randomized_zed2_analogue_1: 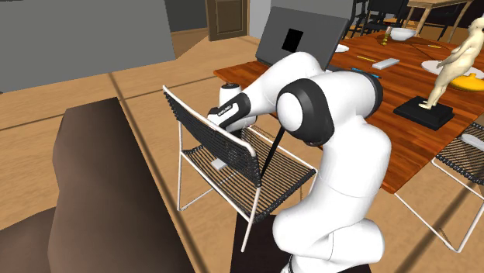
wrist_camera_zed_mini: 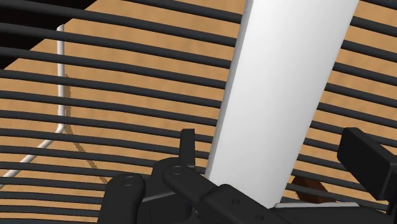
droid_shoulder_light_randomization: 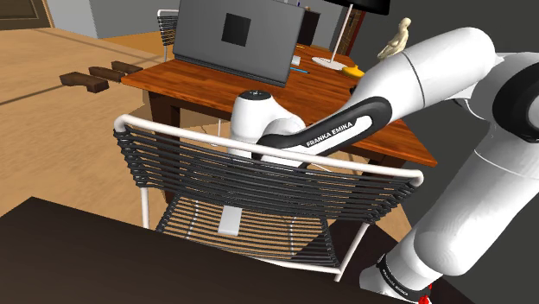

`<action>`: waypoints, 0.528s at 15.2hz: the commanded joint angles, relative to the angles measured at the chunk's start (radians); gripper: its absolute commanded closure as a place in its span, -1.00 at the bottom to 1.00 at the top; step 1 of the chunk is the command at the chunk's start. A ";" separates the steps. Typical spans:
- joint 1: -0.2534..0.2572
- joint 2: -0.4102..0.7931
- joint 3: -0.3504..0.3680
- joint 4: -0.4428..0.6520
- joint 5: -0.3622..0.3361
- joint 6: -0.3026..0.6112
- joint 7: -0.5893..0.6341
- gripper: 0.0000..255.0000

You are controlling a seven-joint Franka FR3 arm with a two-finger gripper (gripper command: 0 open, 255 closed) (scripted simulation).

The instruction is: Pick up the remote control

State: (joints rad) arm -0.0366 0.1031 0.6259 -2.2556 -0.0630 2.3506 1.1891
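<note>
The remote control (wrist_camera_zed_mini: pixel 280 95) is a long, flat, plain white bar lying on the black slats of a chair seat. In the wrist view it runs between my two black fingers, and a gap shows on each side, wider on the right. My gripper (wrist_camera_zed_mini: pixel 275 156) is open just above it; the fingers do not touch it. In the shoulder view the remote control (droid_shoulder_light_randomization: pixel 231 221) shows below the backrest slats, below the white wrist (droid_shoulder_light_randomization: pixel 257 117). In the second exterior view the remote control (randomized_zed2_analogue_1: pixel 219 164) rests on the seat.
The white-framed chair (droid_shoulder_light_randomization: pixel 173 122) with black slats stands between the stand and a wooden table (droid_shoulder_light_randomization: pixel 216 82), its backrest (randomized_zed2_analogue_1: pixel 203 118) close to my forearm. A dark panel (droid_shoulder_light_randomization: pixel 237 39) stands on the table. A dark brown block (droid_shoulder_light_randomization: pixel 69 250) lies at the near left.
</note>
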 commanded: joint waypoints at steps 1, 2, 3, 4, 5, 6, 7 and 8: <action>0.003 0.024 -0.004 -0.008 -0.022 0.028 0.014 -1.00; 0.004 0.031 -0.006 -0.010 -0.027 0.035 0.018 -1.00; 0.005 0.031 -0.006 -0.010 -0.027 0.035 0.018 -1.00; 0.005 0.031 -0.006 -0.009 -0.027 0.035 0.018 1.00; 0.006 0.030 -0.005 -0.008 -0.027 0.033 0.020 1.00; 0.005 0.029 -0.005 -0.009 -0.026 0.033 0.019 1.00; 0.006 0.030 -0.005 -0.008 -0.027 0.033 0.020 1.00; 0.005 0.030 -0.005 -0.010 -0.026 0.034 0.019 1.00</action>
State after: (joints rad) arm -0.0327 0.1311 0.6193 -2.2625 -0.0891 2.3825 1.2091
